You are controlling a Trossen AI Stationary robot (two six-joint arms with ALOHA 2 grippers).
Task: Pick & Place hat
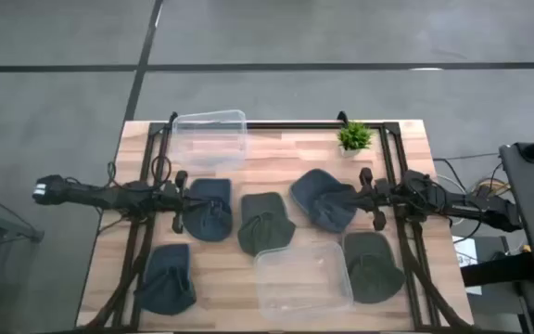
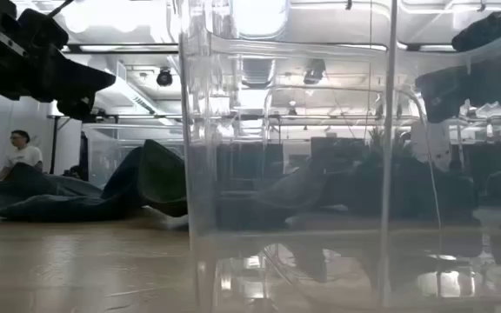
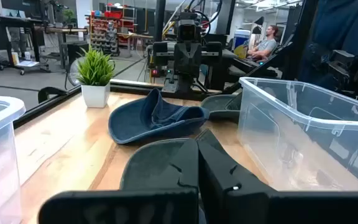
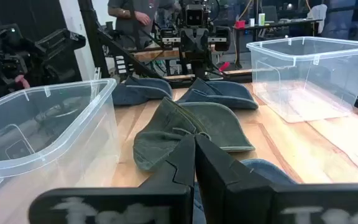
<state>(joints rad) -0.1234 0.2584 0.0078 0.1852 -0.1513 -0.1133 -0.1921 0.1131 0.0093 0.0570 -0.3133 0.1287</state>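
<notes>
The left gripper (image 1: 178, 199), fingers closed on nothing, hangs right over a blue hat (image 1: 208, 208); the right gripper (image 1: 369, 197), likewise closed, is beside another hat (image 1: 324, 198).

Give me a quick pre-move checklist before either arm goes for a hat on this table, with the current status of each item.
1. Left gripper empty, fingers together: ok.
2. Right gripper empty, fingers together: ok, though it must open before any grasp.
3. Near clear plastic bin free of hats: ok.
4. Far clear plastic bin free of hats: ok.
5. Dark green fabric hat at the table's middle unobstructed: ok.
6. Small potted green plant away from both arms: ok.
</notes>
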